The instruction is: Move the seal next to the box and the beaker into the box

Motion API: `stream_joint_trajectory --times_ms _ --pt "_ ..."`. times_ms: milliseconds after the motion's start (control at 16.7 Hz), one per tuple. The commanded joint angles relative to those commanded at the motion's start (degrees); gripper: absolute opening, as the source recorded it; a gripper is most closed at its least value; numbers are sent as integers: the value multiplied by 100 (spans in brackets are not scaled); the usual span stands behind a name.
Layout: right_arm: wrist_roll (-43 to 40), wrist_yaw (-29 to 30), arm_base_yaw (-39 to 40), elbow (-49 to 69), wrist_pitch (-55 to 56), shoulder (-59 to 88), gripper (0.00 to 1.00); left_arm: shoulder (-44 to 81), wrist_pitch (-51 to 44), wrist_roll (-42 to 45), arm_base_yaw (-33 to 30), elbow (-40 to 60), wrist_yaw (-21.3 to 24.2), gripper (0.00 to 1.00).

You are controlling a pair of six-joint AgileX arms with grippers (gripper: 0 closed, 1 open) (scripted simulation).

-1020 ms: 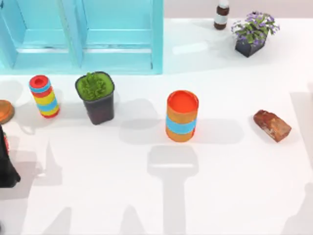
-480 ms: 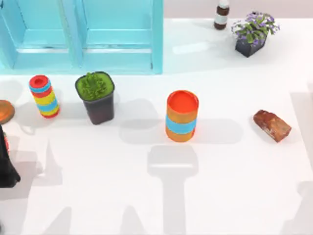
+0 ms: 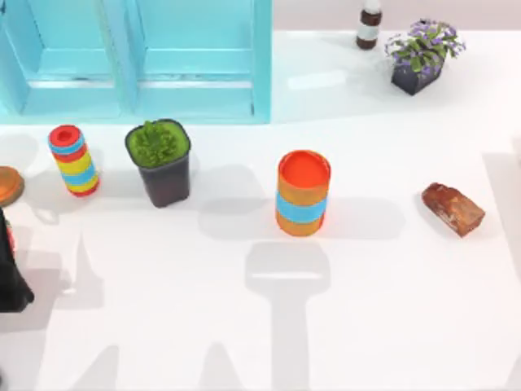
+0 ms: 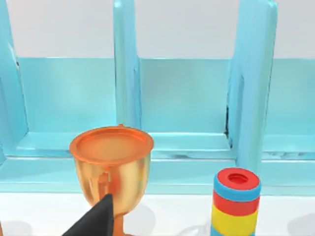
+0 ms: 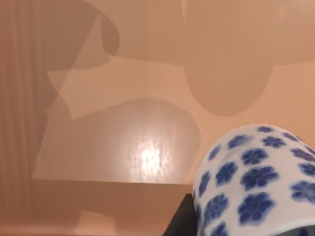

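Left hand (image 3: 10,273): dark shape at the tabletop's (image 3: 374,326) left edge in the top view, low down. A dark fingertip (image 4: 96,221) pokes into the left wrist view; can't tell if the hand is spread or pressed together.

Right wrist view: beaker (image 5: 256,182), white with blue flowers, sits very close to the camera over a tan surface (image 5: 123,147) with soft shadows and a bright glare spot. A dark bit of the right hand (image 5: 183,219) shows against the beaker's side. Whether that hand is pinching the beaker, can't tell.

Top view, front to back:
- Front strip of the tabletop is bare white with long shadows across it.
- Middle row, left to right: orange goblet (image 3: 8,184) at the left edge, striped ring stack (image 3: 73,160), dark square pot with a green plant (image 3: 159,161), orange cylinder with a blue band (image 3: 303,193), then the seal (image 3: 453,208), reddish-brown, lying on its side well to the right, apart from everything else.
- Back left: light blue box (image 3: 138,57), open compartments split by dividers. Seal is well apart from it.
- Back right: small bottle (image 3: 369,24) and a dark planter with purple flowers (image 3: 422,55), near each other.

Left wrist view: goblet (image 4: 111,169) close in front, ring stack (image 4: 236,201) beside it, box (image 4: 187,98) behind both.
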Motion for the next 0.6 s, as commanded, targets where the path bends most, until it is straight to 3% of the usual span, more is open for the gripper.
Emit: stream_joint_trajectory --times_ms 420,600 --pt "249 149 22 -219 260 305 0 0 0 0 0 0 0 100" --pt "249 149 22 -219 260 305 23 0 0 0 0 0 0 100"
